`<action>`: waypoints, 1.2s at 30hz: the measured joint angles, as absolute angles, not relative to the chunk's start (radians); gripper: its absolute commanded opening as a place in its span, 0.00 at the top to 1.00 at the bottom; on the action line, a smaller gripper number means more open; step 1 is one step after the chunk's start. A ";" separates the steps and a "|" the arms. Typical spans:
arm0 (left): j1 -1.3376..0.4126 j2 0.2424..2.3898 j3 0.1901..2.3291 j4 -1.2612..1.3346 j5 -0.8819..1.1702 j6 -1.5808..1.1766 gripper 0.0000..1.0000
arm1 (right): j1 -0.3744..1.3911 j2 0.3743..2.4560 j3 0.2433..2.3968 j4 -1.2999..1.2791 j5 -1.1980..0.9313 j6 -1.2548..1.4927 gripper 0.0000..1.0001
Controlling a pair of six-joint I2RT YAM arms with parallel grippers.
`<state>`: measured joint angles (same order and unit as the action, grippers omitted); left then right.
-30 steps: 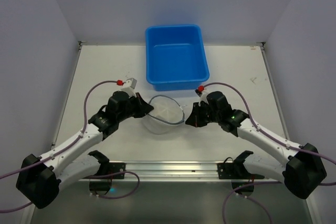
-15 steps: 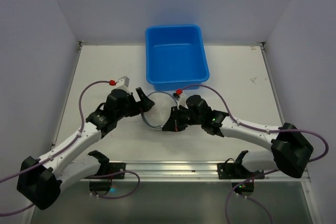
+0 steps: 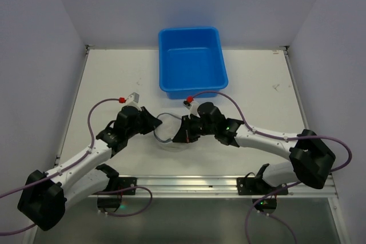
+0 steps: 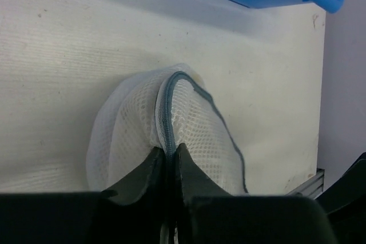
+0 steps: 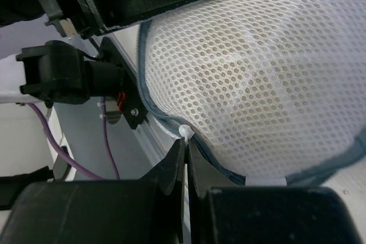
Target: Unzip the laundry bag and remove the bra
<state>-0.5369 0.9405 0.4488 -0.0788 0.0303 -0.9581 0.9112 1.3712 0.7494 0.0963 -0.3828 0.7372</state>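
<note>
Together, left tool and right tool pinch the laundry bag near blue tub.

Contents of the laundry bag are indiscernible.

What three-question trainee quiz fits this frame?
1. True or false: the laundry bag lies inside the blue tub.
2. What is the left gripper pinching? A) the bag's mesh at the zip line B) the tub's rim C) a purple cable
3. Fill in: the right gripper is shut on the bag's small white ____.

Key: 1 false, the bag is on the table in front of the tub. 2 A. 3 zip pull.
</note>
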 measured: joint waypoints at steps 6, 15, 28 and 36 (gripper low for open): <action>-0.539 0.910 0.448 -0.086 0.012 -0.958 1.00 | 0.899 1.281 0.733 -0.025 -0.303 0.678 1.00; -0.558 0.865 0.448 -0.084 0.014 -0.957 0.94 | 0.735 1.051 0.609 -0.129 -0.286 0.640 0.99; -0.548 0.740 0.432 -0.010 0.076 -0.825 0.05 | 0.754 1.052 0.780 -0.274 -0.185 0.557 0.20; -0.548 0.727 0.428 -0.003 0.100 -0.800 0.05 | 0.863 1.174 0.951 -0.216 -0.093 0.534 0.09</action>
